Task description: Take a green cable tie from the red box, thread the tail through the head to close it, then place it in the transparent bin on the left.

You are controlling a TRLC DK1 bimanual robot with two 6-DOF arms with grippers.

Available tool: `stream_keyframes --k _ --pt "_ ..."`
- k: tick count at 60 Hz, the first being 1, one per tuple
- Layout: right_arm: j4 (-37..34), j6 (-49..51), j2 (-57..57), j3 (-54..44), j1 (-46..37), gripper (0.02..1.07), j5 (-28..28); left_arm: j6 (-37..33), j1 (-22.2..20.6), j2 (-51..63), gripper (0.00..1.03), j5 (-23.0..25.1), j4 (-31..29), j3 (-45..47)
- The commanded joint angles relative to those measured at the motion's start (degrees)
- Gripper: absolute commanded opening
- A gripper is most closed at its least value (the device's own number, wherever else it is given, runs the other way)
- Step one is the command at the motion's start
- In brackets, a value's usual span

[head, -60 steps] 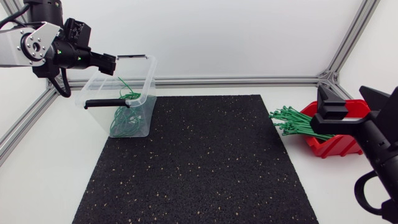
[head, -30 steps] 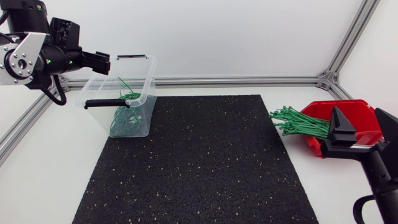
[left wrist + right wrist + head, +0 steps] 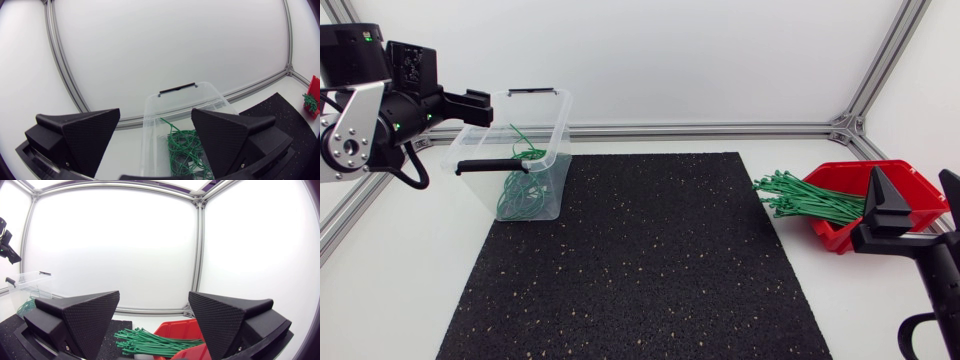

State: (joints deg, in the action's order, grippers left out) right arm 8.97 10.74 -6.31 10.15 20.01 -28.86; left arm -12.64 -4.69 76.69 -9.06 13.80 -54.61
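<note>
Black left pincer (image 3: 156,119) agape by bin (image 3: 548,186) rim, right pincer (image 3: 154,296) agape by red box (image 3: 906,184)

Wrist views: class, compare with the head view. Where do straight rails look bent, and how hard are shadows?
Left wrist view: the frame rail bows. Right wrist view: the top rail arcs. Head view: the back rail runs straight; light soft, no hard shadows on the mat.

No legible text — no labels, signs.

The bin (image 3: 551,140) stands at the mat's (image 3: 640,262) far-left corner, the box (image 3: 835,235) right of the mat.
</note>
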Motion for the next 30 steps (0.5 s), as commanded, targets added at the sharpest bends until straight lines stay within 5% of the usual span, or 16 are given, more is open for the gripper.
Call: stream_keyframes --k 1,30 --pt "-0.5 0.1 0.7 -1.1 -1.1 1.02 1.1 2.7 -0.3 -2.4 0.99 -1.5 3.3 4.0" --pt "-5.2 -5.9 3.8 -6.1 -11.6 1.02 16.6 4.0 -1.4 -12.3 0.99 -1.5 5.9 13.5"
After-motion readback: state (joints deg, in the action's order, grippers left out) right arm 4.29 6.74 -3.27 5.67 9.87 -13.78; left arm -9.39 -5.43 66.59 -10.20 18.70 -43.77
